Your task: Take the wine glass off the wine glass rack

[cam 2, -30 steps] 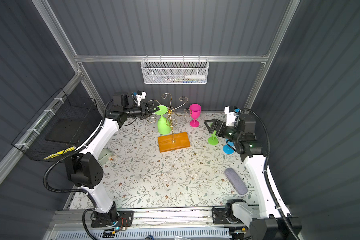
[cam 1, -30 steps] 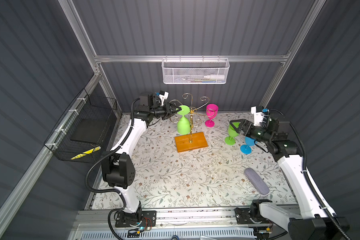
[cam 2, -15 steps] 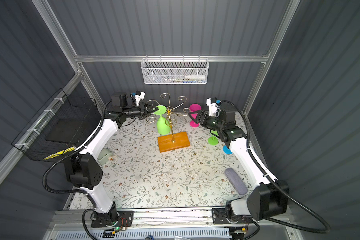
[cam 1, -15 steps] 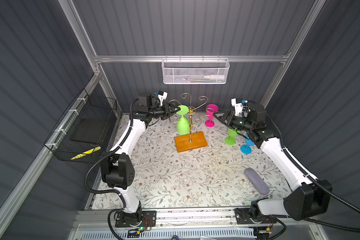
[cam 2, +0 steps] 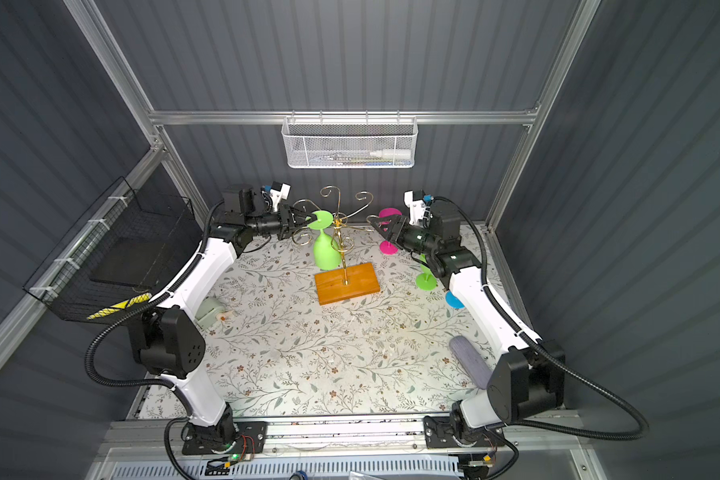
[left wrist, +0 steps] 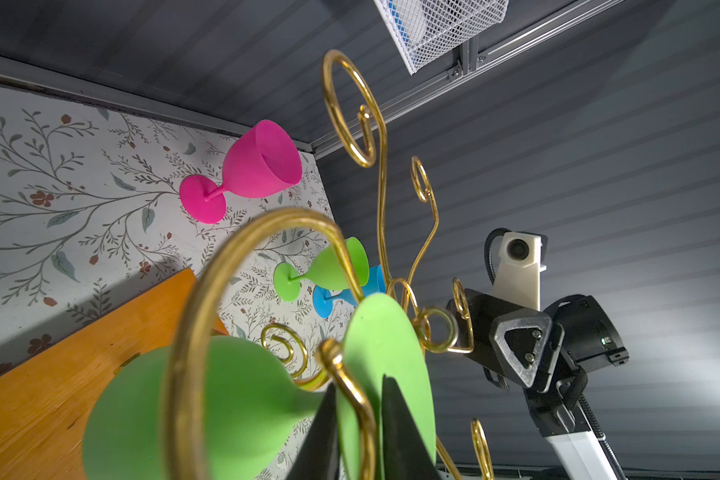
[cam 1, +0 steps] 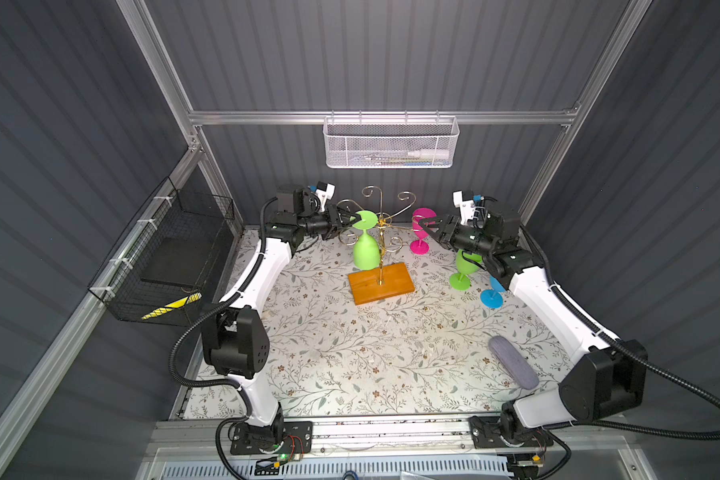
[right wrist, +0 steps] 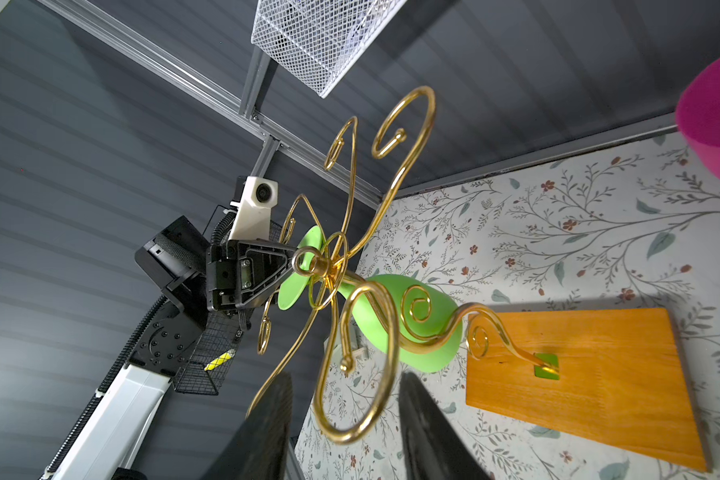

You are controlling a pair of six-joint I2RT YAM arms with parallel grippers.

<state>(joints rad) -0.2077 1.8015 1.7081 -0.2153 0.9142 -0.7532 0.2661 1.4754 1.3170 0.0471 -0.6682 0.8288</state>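
Edges: the floral tabletop (cam 1: 350,353) stops at the ribbed back wall just behind the wine glass rack (cam 1: 381,284), and an aluminium rail closes the front. A black wire basket (cam 1: 163,257) hangs on the left wall. A white mesh basket (cam 1: 391,143) hangs on the back rail above the rack.
Open room: a broad stretch of tabletop lies between the rack's wooden base and the front rail. A grey oblong pad (cam 1: 513,368) lies near the right front.
Crowded side: to the right of the rack, a pink glass (cam 1: 419,248), a second green glass (cam 1: 460,281) and a blue glass (cam 1: 491,298) stand upright, the last two partly under the right arm.
Wine glass: the green wine glass (cam 1: 365,253) hangs bowl-down from a scroll arm on the rack's left side, just beside the post.
Left fingers: the left fingers (left wrist: 321,440) are slightly apart at the glass's foot, with the end of the scroll arm's wire between them.
Right fingers: the right fingers (right wrist: 262,432) are apart and straddle a scroll loop on the rack's right side. Whether they touch the wire cannot be told. The post stands between them and the wine glass.
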